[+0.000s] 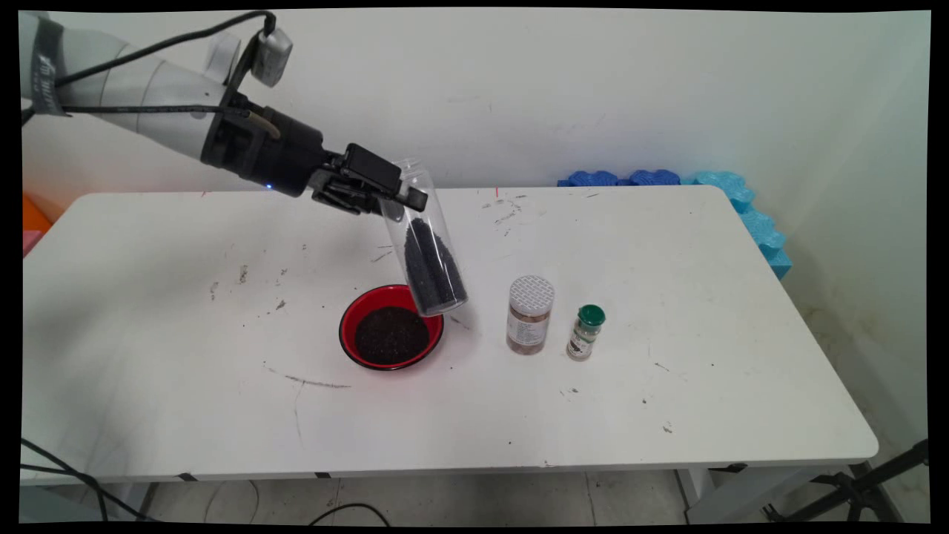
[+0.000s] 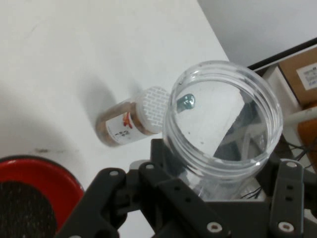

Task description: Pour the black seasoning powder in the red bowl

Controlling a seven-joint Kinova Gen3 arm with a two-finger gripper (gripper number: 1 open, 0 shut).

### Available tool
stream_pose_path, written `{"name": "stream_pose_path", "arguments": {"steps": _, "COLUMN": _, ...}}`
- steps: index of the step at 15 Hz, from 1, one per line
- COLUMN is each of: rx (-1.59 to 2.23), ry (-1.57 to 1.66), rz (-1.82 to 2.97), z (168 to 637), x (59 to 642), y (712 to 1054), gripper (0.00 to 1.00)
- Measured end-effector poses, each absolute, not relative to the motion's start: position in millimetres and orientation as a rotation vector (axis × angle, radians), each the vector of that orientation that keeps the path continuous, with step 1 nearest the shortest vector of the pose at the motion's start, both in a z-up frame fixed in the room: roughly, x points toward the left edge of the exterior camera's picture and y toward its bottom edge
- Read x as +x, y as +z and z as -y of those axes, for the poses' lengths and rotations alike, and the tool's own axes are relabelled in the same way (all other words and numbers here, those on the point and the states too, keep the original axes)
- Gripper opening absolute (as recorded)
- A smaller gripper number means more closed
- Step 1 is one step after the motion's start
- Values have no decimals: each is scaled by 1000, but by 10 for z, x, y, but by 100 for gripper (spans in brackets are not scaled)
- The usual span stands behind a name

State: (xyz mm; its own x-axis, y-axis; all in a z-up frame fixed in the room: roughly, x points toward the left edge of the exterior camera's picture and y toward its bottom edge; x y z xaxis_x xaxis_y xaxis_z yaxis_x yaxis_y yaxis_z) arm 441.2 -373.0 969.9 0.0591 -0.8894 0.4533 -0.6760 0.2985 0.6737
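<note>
The black two-finger gripper clasped a clear plastic jar (dark grains inside), tilted above a red bowl; a white-lidded spice jar stood nearby.

arm: white links, black cables | gripper: black, silver screws | grey band, lettering unreadable

The tall jar is clear, glossy plastic holding a dark, coarse grainy fill, clasped by the matt black gripper. The red bowl looks glazed and shiny (its black contents are dull and crumbly). The table is smooth white laminate, probably, scuffed and smudged.
</note>
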Motion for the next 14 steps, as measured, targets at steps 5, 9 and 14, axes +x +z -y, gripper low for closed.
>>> {"name": "stream_pose_path", "arguments": {"steps": 5, "rx": 1297, "ry": -239, "rz": 1768, "z": 3690, "x": 4297, "y": 9791, "gripper": 0}}
{"name": "stream_pose_path", "arguments": {"steps": 9, "rx": 1127, "ry": -158, "rz": 1894, "z": 3612, "x": 4207, "y": 9808, "gripper": 0}}
{"name": "stream_pose_path", "arguments": {"steps": 14, "rx": 871, "ry": -41, "rz": 2039, "z": 3543, "x": 4079, "y": 9807, "gripper": 0}}
